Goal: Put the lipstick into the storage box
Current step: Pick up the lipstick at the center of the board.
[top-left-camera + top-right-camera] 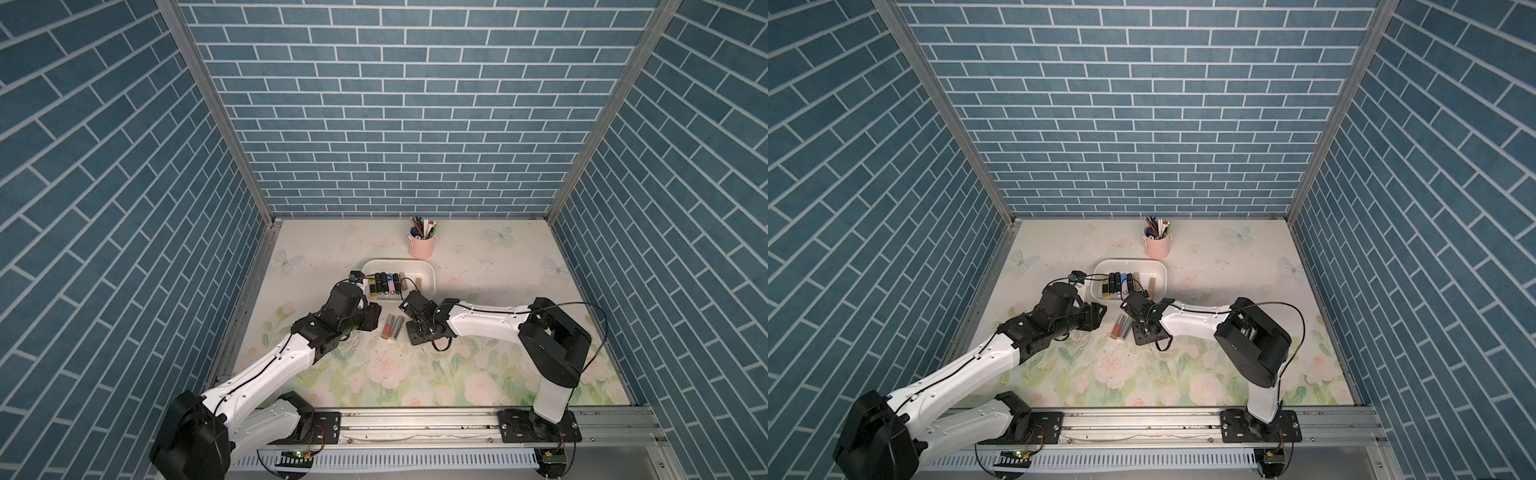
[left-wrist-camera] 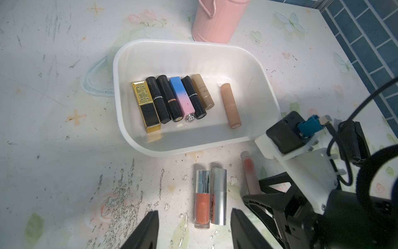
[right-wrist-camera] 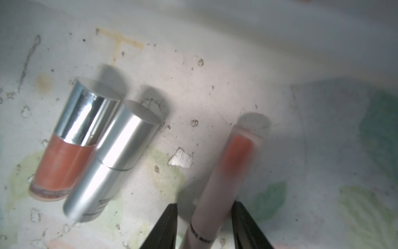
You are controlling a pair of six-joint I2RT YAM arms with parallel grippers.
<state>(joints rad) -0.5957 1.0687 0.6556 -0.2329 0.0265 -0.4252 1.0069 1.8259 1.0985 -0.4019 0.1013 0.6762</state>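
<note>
The white storage box [image 1: 398, 261] [image 2: 193, 48] holds several lipsticks [image 2: 172, 97] lying side by side. In front of it on the table lie an orange gloss tube [image 2: 202, 200] [image 3: 62, 159] and a silver tube [image 2: 218, 198] [image 3: 112, 161], touching each other. A frosted pink lipstick [image 3: 226, 172] [image 2: 249, 172] lies to their right. My right gripper [image 3: 204, 203] [image 1: 415, 330] straddles its lower end, open, one finger touching it and the other a little apart. My left gripper [image 2: 193, 212] [image 1: 371, 317] is open and empty, just short of the two tubes.
A pink pen cup [image 1: 421, 245] [image 2: 217, 21] stands behind the box. The two grippers [image 1: 1096, 313] [image 1: 1142, 332] face each other closely across the two tubes [image 1: 1123, 326]. Blue brick walls enclose the table on three sides.
</note>
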